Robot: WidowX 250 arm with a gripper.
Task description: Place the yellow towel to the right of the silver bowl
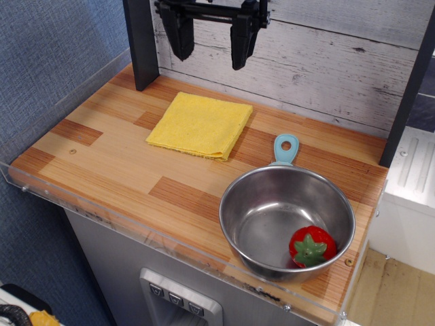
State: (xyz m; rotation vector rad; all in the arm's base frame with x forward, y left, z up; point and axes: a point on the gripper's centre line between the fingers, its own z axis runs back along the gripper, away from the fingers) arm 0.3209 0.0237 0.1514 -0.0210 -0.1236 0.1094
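The yellow towel (pixel 200 125) lies flat and folded on the wooden counter, back centre-left. The silver bowl (pixel 286 221) stands at the front right, its light-blue handle (pixel 285 149) pointing to the back. A red strawberry toy (pixel 312 246) lies inside the bowl. My gripper (pixel 209 60) hangs open and empty high above the towel's back edge, its two black fingers (pixel 181 35) well apart in front of the white plank wall.
The wooden counter (pixel 122 163) has a clear plastic rim along the front and left. A dark post (pixel 141 42) stands at the back left, another at the right (pixel 408 95). A narrow strip of counter lies right of the bowl.
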